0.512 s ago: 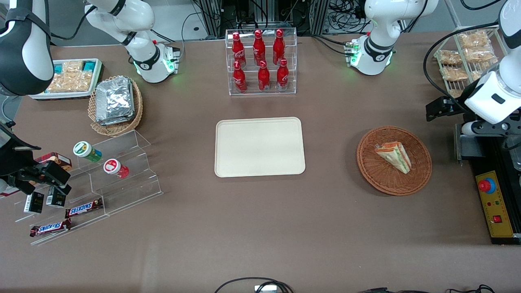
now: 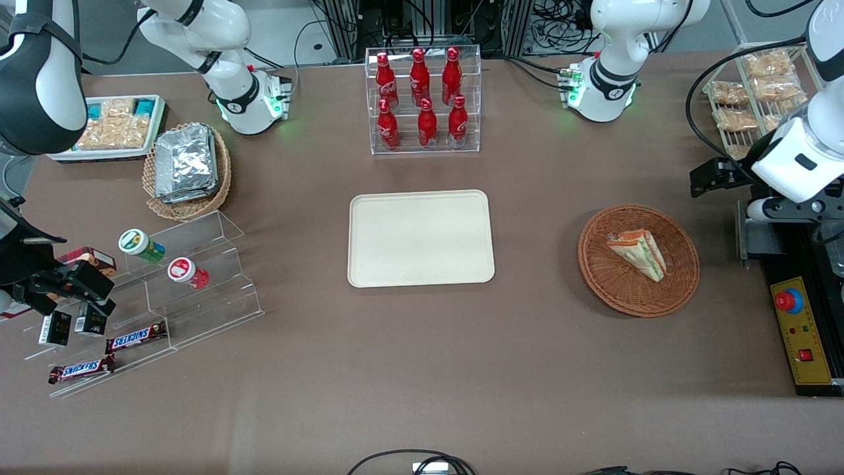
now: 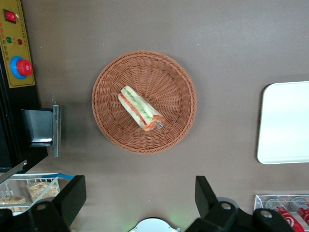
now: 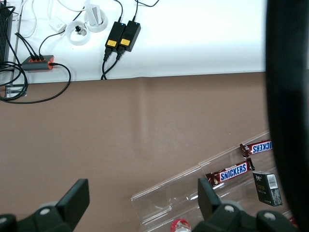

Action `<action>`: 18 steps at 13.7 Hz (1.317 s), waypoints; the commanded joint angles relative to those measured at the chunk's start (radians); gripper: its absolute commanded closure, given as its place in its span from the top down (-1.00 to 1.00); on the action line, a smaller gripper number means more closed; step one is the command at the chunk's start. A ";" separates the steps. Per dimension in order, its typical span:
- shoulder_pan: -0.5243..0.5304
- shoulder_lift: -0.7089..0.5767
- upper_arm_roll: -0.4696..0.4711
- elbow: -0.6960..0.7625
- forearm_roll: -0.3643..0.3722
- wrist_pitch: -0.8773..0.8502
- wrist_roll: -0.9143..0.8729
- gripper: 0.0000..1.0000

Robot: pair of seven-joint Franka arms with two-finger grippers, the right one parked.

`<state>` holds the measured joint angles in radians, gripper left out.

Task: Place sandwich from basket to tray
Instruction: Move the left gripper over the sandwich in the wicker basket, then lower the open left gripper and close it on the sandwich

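Barely anything has shifted since half a second back: the working arm's white wrist housing is seen in the same place at the table's edge, and the sandwich and both task containers are sat exactly where they were.

Nearest the front camera among the task things, the large round reddish-brown wicker basket (image 2: 638, 260) is found toward the working arm's end of the table. The small triangular wrapped sandwich (image 2: 637, 253) with green and orange-red layers is lying flat in it, roughly in the middle, untouched.

Beside the basket, well apart toward the table's centre, the flat cream-beige rectangular tray (image 2: 421, 238) is laid out with nothing on it.

The left arm's black two-finger gripper (image 3: 136, 195) is held high above the table, off the basket's rim and not over the sandwich, as shown in the left wrist view. Its 2 fingers (image 3: 72, 194) are spread wide apart, nothing between them.

Farther off, a clear acrylic rack of 6 red bottles (image 2: 422, 99) is stood just past the tray.
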<state>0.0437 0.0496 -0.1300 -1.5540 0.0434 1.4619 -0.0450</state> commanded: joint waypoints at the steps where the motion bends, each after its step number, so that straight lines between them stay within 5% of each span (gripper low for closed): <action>1: -0.007 -0.011 0.009 -0.111 0.027 0.090 -0.033 1.00; 11: 0.040 -0.039 0.032 -0.628 0.047 0.673 -0.384 1.00; 18: 0.044 0.027 0.032 -0.777 0.047 0.915 -0.614 1.00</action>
<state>0.0879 0.0718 -0.0963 -2.2779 0.0779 2.3011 -0.5936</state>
